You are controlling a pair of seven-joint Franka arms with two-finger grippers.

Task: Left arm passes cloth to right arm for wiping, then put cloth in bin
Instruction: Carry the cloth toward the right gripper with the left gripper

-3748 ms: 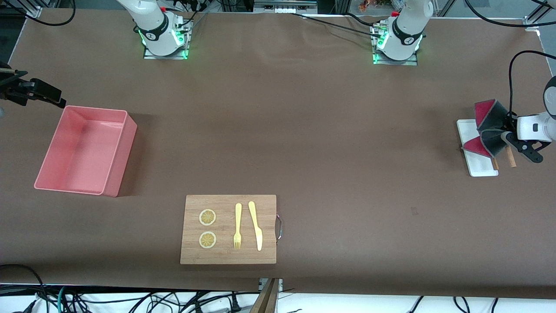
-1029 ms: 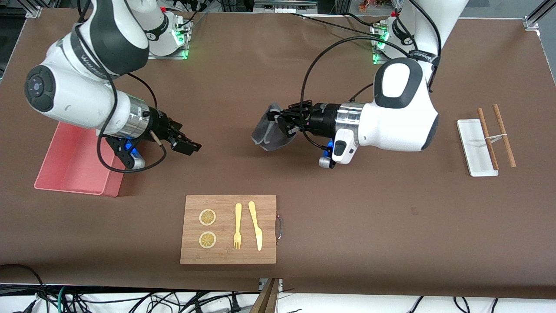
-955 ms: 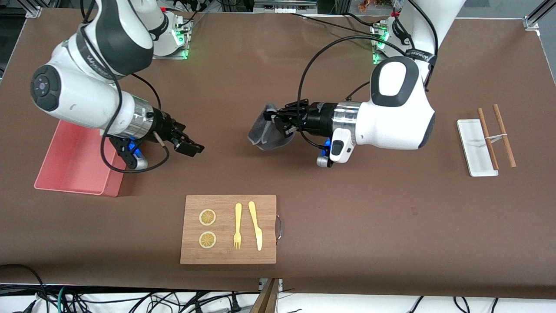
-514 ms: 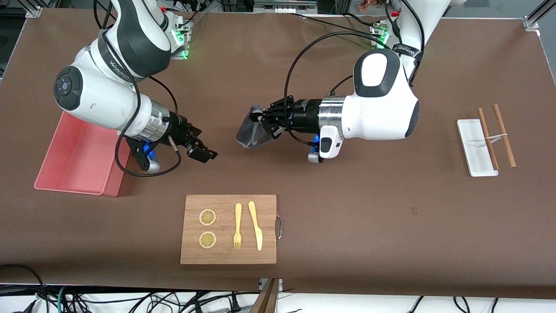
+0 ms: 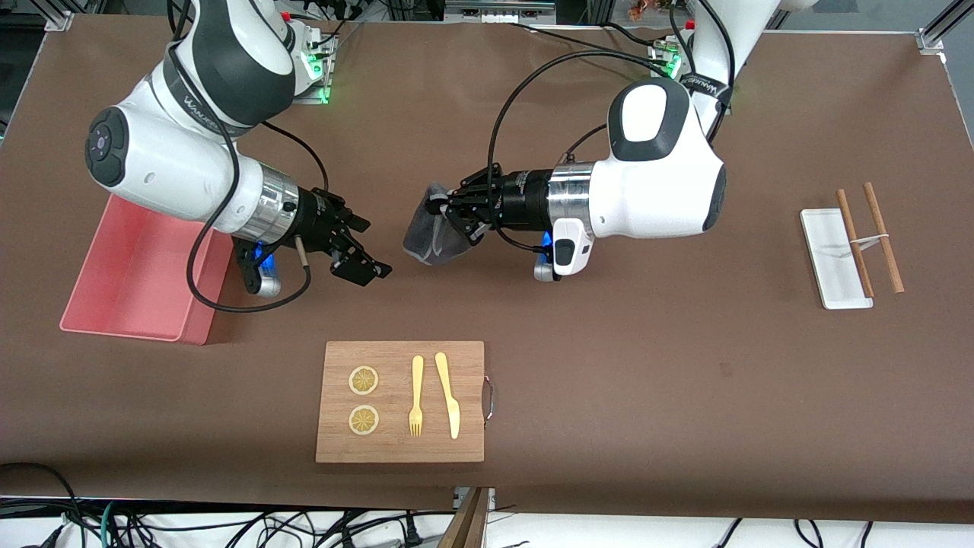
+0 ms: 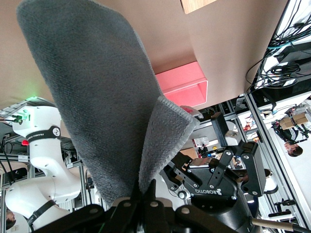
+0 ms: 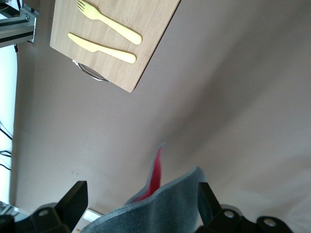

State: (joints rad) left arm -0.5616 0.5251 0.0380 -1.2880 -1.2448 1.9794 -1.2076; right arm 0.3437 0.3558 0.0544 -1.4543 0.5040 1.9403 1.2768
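Observation:
The cloth (image 5: pixel 428 230) hangs with its dark grey face out from my left gripper (image 5: pixel 447 213), which is shut on its upper edge above the middle of the table. In the left wrist view the cloth (image 6: pixel 107 97) fills the picture above the gripper (image 6: pixel 146 193). My right gripper (image 5: pixel 367 250) is open and empty, a short gap from the cloth, pointing at it. In the right wrist view the cloth (image 7: pixel 165 206) shows grey with a crimson fold, framed by the open fingers (image 7: pixel 73 194). The pink bin (image 5: pixel 129 281) stands at the right arm's end, partly hidden by that arm.
A wooden board (image 5: pixel 399 449) with two lemon slices (image 5: pixel 364 380), a yellow fork (image 5: pixel 416 396) and a knife (image 5: pixel 449 396) lies nearer the front camera. A flat white tray (image 5: pixel 833 259) with brown chopsticks (image 5: pixel 883 236) lies at the left arm's end.
The left gripper has carried the cloth from the white tray to the table's middle. The right gripper has come from the bin's end toward it, so the gap between them has narrowed.

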